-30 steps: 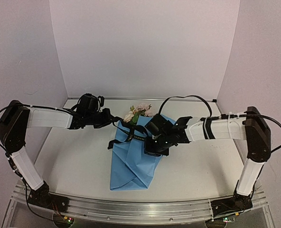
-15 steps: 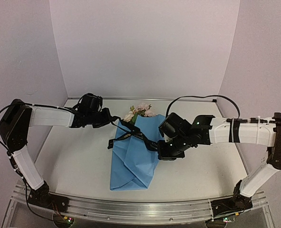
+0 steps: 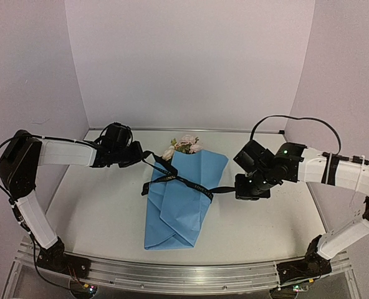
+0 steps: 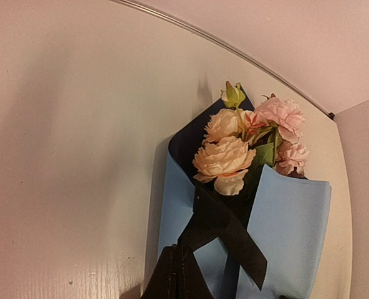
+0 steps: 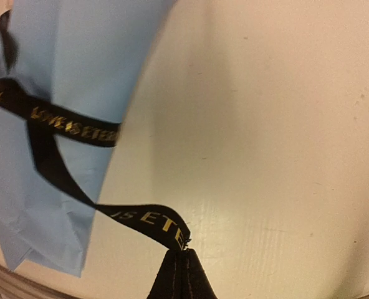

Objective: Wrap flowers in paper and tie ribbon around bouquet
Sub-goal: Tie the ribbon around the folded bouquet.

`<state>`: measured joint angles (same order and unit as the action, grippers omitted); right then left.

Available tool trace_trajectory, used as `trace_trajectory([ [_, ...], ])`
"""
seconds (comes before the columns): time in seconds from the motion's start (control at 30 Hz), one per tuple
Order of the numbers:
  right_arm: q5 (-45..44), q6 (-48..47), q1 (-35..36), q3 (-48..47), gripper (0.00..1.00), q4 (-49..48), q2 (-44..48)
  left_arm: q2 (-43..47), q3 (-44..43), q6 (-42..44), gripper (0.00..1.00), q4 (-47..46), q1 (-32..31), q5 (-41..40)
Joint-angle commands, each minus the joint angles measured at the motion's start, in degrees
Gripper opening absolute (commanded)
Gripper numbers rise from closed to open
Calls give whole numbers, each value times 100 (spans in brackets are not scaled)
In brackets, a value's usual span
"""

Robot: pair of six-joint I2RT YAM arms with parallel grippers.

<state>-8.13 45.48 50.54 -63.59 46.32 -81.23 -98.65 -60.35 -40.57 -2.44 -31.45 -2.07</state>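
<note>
Surface (image 3: 97,212) carries the paper (image 3: 178,205), already folded into a blue cone shape, lying between the two grippers. Flowers (image 3: 183,145) sit inside, heads poking out the far end, just ahead of the left gripper (image 4: 175,265). Ribbon (image 3: 184,180) crosses the paper; one end is pinched in the closed left gripper, the other in the closed right gripper (image 5: 183,260), off the paper's right edge. Wrapping looks done. Knot seems half made, so tightening and finishing are left.
</note>
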Motion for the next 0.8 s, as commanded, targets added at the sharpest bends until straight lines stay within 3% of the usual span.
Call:
trace_trajectory([
  [0.0,-652,43,-607,335,0,360,208,399,245,-51,0,104,67,-502],
  [0.3,-1190,27,-1162,204,0,344,-490,736,741,-326,0,423,78,-1104],
  [0.47,-1263,60,-1292,-39,0,137,-822,704,1213,-750,2,286,69,-958],
  [0.6,-1003,-21,-1290,-278,0,-104,-1012,634,1308,-831,13,0,69,-736],
  [0.77,-949,-113,-1293,-439,0,-172,-1164,609,1221,-919,35,-23,136,-605],
])
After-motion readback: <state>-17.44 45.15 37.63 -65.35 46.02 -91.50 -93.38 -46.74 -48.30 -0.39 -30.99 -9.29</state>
